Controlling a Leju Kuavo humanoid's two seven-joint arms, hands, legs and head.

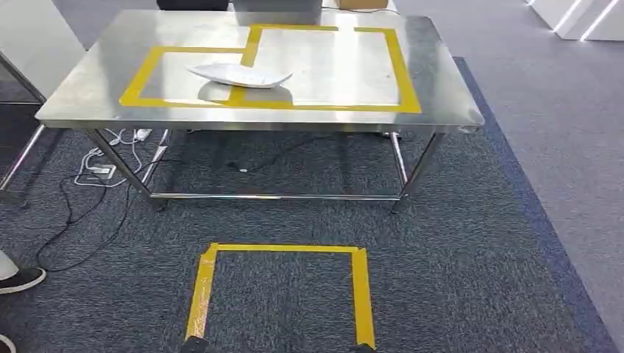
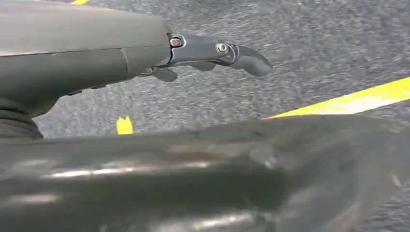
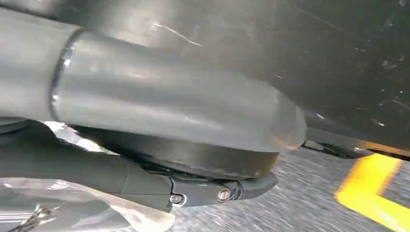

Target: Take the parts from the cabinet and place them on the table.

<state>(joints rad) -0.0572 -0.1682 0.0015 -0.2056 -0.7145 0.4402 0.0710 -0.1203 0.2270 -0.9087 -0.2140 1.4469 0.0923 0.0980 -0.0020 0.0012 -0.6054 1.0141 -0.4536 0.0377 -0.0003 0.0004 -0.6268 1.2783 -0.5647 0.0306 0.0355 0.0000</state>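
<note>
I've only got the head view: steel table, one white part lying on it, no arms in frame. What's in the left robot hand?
Observer: Nothing. The left robot hand hangs over the carpet with its fingers stretched out.
Operator: And the right one?
Observer: The right robot hand has pale, glossy plastic right against it. I cannot tell whether it grips it.
Operator: Anything on the floor near that hand?
Observer: A strip of yellow tape on the carpet, beyond its fingertips.
</note>
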